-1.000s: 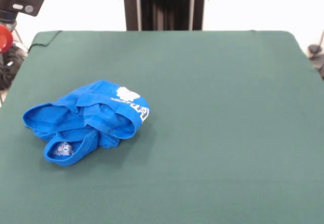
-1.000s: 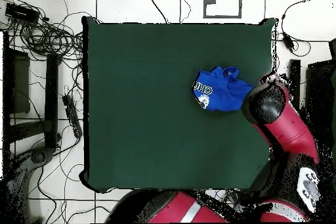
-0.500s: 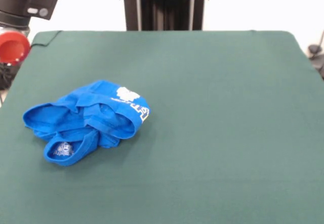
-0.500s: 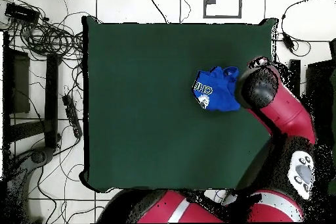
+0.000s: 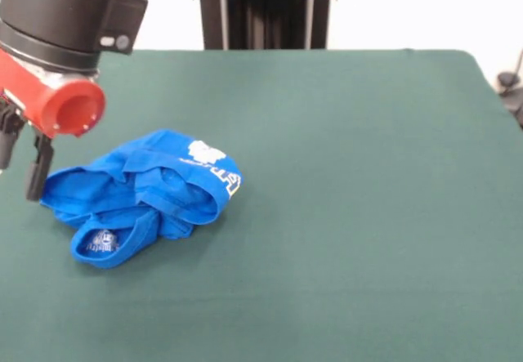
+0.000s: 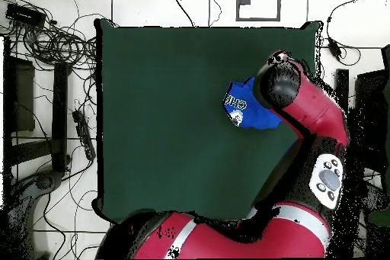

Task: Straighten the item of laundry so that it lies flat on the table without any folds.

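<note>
A: On the table (image 5: 368, 215), dark green and far larger than anything upon it, what lies where?

B: The item of laundry (image 5: 139, 194) sits bunched toward the left side in the front view, folded over itself, its white print only partly exposed. The arm (image 6: 305, 120) reaches over it.

A: And the gripper (image 5: 20, 154)?

B: It hangs just beside the shirt's left edge; two dark fingers (image 5: 37, 170) stand apart, holding nothing.

A: The step in hand?

B: Judged an approach. The next move calls for descending onto an outer edge, pinching a single layer, then drawing it outward.
</note>
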`<state>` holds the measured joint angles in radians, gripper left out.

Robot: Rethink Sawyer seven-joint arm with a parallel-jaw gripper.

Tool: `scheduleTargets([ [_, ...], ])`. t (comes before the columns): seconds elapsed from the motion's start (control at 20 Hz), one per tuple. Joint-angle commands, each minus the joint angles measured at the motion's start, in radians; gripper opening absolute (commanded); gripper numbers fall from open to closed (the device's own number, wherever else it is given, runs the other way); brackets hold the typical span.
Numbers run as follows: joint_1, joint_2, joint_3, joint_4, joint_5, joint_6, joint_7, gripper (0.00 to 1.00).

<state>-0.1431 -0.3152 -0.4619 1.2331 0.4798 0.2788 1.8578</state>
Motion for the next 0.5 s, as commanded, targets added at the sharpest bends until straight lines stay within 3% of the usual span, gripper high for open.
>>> scheduleTargets([
  [0.05, 0.028, 0.092, 0.151, -0.018, 0.021, 0.168, 0.183, 1.0],
  [0.5, 0.06, 0.129, 0.142, -0.033, 0.051, 0.209, 0.248, 1.0],
])
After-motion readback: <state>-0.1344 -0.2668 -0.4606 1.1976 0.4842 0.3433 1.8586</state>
